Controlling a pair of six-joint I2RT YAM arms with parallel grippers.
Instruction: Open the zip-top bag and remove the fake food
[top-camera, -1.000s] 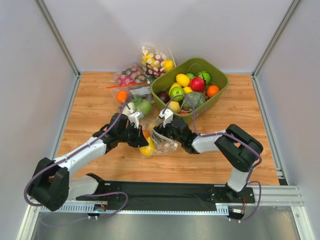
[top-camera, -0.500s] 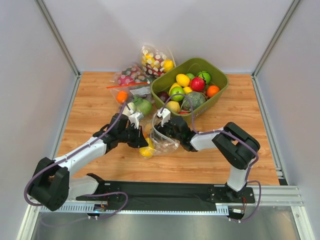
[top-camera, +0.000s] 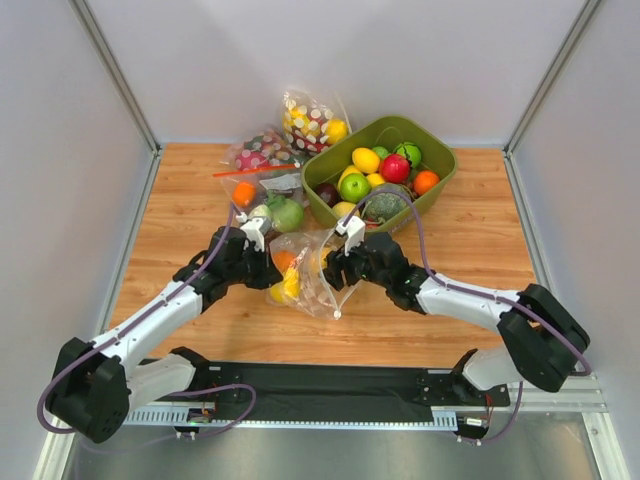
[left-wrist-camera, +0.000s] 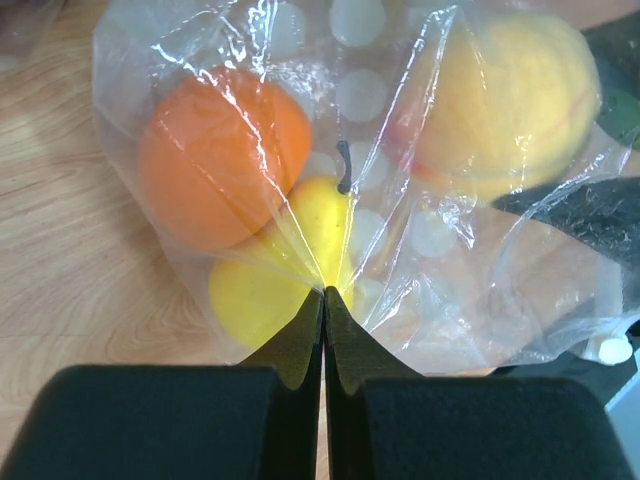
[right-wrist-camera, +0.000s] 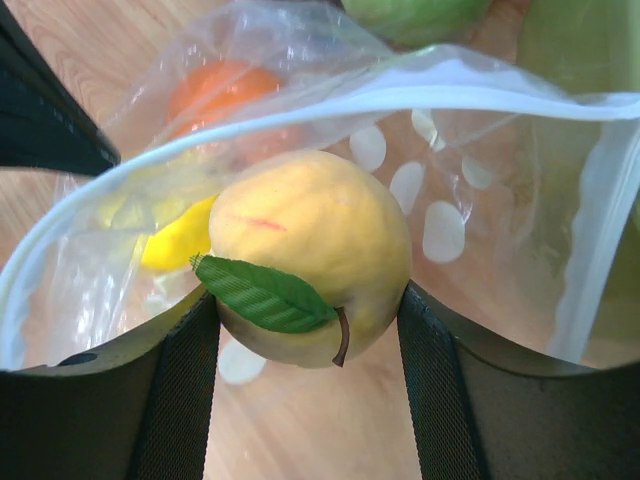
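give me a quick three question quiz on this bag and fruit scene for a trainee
1. True or false: the left gripper is shut on the zip-top bag.
2. What is gripped between the fingers of the right gripper? A) yellow peach B) broccoli C) nothing
3. One word: is the bag's mouth open or closed?
Key: 1 true; 2 A; 3 open

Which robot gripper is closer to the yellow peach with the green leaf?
Right. The right gripper clamps the peach, inside the zip-top bag's mouth. The left gripper pinches the bag's plastic, apart from the peach.
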